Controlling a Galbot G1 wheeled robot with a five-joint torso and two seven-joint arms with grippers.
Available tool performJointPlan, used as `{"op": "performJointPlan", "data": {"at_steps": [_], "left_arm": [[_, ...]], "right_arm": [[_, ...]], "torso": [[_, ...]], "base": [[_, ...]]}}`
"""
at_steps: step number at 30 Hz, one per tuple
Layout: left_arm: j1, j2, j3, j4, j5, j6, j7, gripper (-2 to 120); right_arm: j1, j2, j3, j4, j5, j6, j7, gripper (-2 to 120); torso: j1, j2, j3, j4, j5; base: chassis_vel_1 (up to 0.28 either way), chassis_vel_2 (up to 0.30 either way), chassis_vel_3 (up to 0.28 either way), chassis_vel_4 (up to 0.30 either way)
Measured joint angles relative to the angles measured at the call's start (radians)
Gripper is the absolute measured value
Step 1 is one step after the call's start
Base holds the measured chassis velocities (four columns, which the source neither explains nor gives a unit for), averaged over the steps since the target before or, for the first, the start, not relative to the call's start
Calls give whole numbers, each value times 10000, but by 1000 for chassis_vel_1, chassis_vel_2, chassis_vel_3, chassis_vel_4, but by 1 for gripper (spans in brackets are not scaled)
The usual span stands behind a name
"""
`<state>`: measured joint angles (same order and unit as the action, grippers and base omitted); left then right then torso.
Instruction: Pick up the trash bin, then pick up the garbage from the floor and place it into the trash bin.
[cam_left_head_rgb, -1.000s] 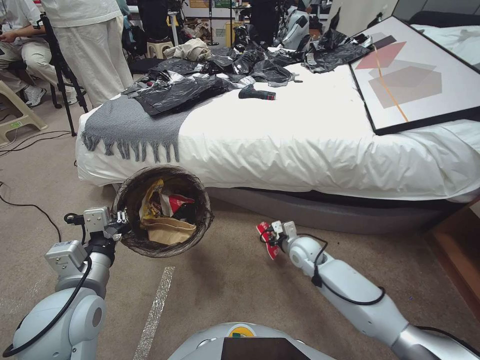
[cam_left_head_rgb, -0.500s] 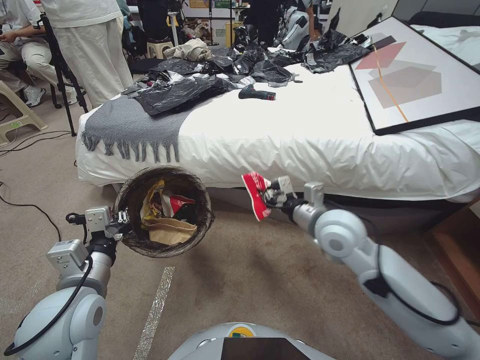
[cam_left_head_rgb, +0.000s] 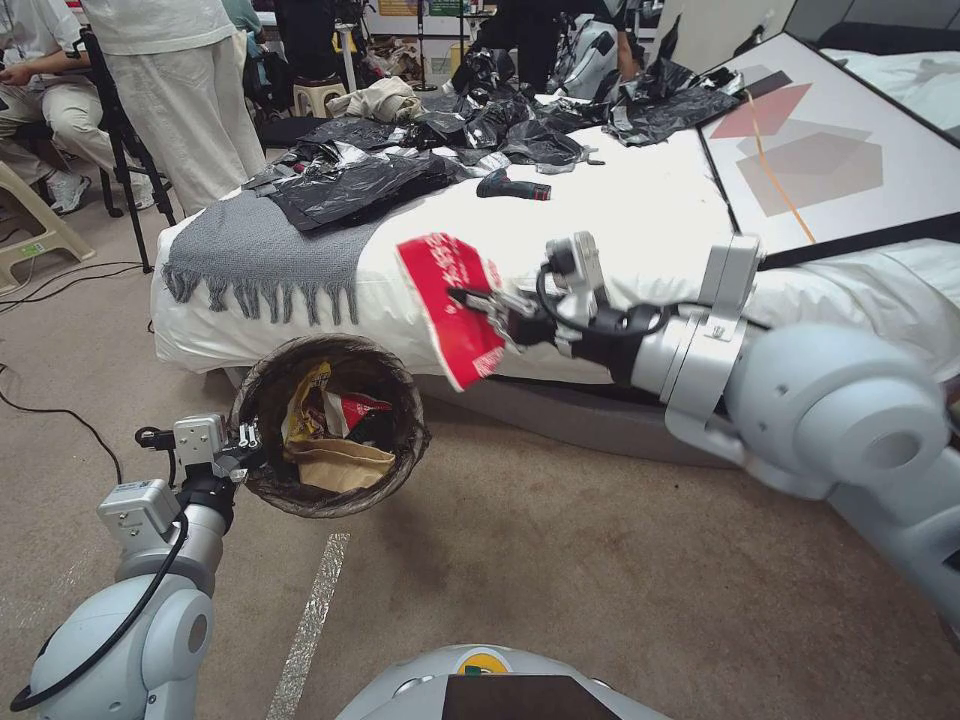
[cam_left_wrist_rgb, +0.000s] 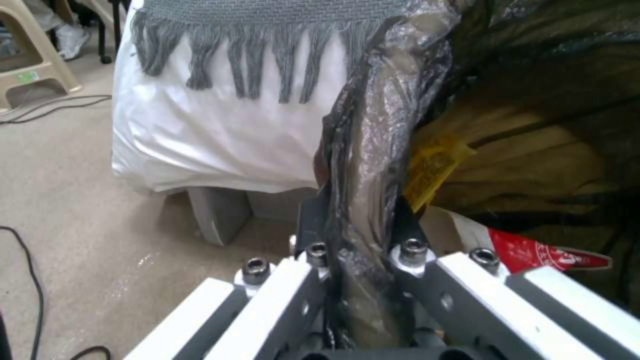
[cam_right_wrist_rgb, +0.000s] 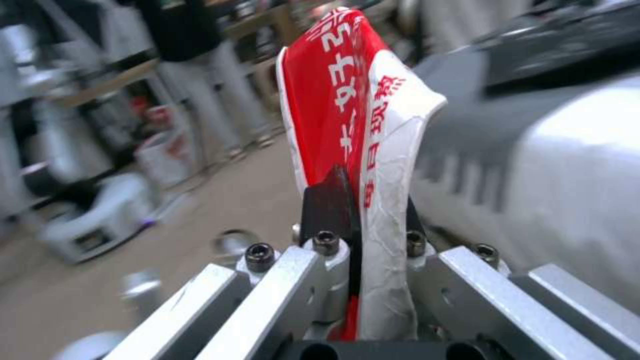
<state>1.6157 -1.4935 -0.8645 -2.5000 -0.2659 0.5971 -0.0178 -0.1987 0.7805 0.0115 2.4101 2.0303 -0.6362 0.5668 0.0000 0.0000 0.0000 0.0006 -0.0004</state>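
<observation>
Red wrapper (cam_left_head_rgb: 450, 305) pinched by right gripper (cam_left_head_rgb: 478, 300) (background blurred); bin (cam_left_head_rgb: 330, 430) rim clamped by left gripper (cam_left_wrist_rgb: 357, 220).

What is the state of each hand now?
Left hand: closed on the trash bin rim.
Right hand: closed on a red wrapper, raised off the floor.

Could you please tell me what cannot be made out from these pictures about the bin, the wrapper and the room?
- Trash bin: its bottom is hidden in the head view by the litter piled in it; its white shell is covered by the dark bag.
- Red wrapper, held by the right gripper: its small print is unreadable.
- Room behind it: blurred in the right wrist view.
- Left gripper: clamped on the bin's rim, which covers the fingers' inner faces.
</observation>
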Motion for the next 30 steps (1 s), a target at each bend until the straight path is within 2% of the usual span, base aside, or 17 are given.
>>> {"op": "performJointPlan", "data": {"at_steps": [1,2,5,6,8,10,13,16,22,26,30], "left_arm": [[-4,0,1,0,12,0,0,0],[-4,0,1,0,12,0,0,0],[-13,5,19,0,13,1,10,0],[-13,5,19,0,13,1,10,0],[-51,5,19,-1,11,5,9,0],[-61,5,18,0,10,5,9,0],[-111,5,6,0,-6,4,11,0],[-138,-4,6,0,-17,5,12,0],[-177,-21,9,0,-36,5,13,0],[-170,-22,-83,0,-143,7,10,0],[-162,-19,-136,0,-196,7,8,0]], "right_arm": [[551,130,-307,-200,560,-23,-13,0],[551,130,-307,-200,560,-23,-13,0],[1733,498,-1399,-710,1512,-16,-48,0],[1733,498,-1399,-710,1512,-16,-48,0],[2242,696,-2281,-932,1611,-5,-51,0],[2346,762,-2561,-995,1596,-6,-51,0],[2856,1096,-3878,-1399,1296,-4,41,0],[3042,1292,-4435,-1619,1045,0,90,0],[3138,1555,-5095,-1998,602,-2,122,0],[2810,2011,-5954,-2806,-200,-10,260,0],[2579,2241,-6172,-3065,-463,32,339,0]], "torso": [[0,0,0,-2,0],[0,0,0,-2,0],[0,0,0,-5,1],[0,0,0,-5,1],[0,0,0,-5,0],[0,0,0,-5,1],[0,0,0,-8,3],[0,0,0,-6,1],[0,0,0,-4,1],[0,0,1,-6,2],[0,0,1,-4,2]], "base": [[0,0,0,0],[0,0,0,0],[0,0,0,0],[0,0,0,0],[0,0,0,0],[0,0,0,0],[0,0,0,0],[0,0,0,0],[0,0,0,0],[0,0,0,0],[0,0,0,0]]}}
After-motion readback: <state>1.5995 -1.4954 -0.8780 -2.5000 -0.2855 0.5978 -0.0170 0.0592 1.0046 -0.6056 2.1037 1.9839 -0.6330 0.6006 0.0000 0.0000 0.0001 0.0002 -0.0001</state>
